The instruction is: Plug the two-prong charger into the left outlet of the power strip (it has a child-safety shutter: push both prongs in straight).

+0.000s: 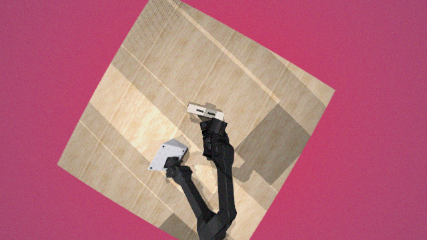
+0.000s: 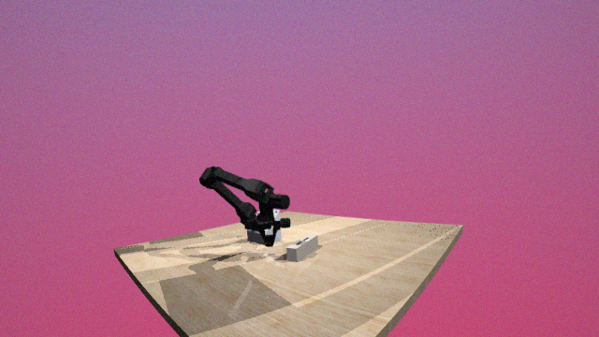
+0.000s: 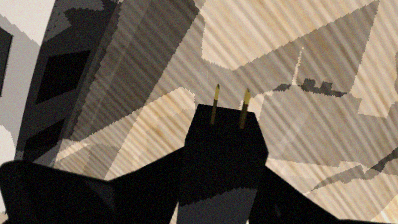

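My gripper (image 3: pixel 218 159) is shut on the black two-prong charger (image 3: pixel 225 150). Its two brass prongs (image 3: pixel 231 106) point forward, away from the wrist camera, over the wooden table. The white power strip (image 1: pixel 205 111) lies on the table with two dark outlets on its top face. In the top view my gripper (image 1: pixel 213 127) is just short of the strip's near long side, by its right half. In the exterior view the gripper (image 2: pixel 269 236) hangs low over the table, left of the strip (image 2: pixel 301 247). In the wrist view the strip (image 3: pixel 30 80) fills the far left edge.
A light grey wedge-shaped block (image 1: pixel 168 155) holds the arm's base on the table, left of the gripper. The table's edges are far from the strip on all sides.
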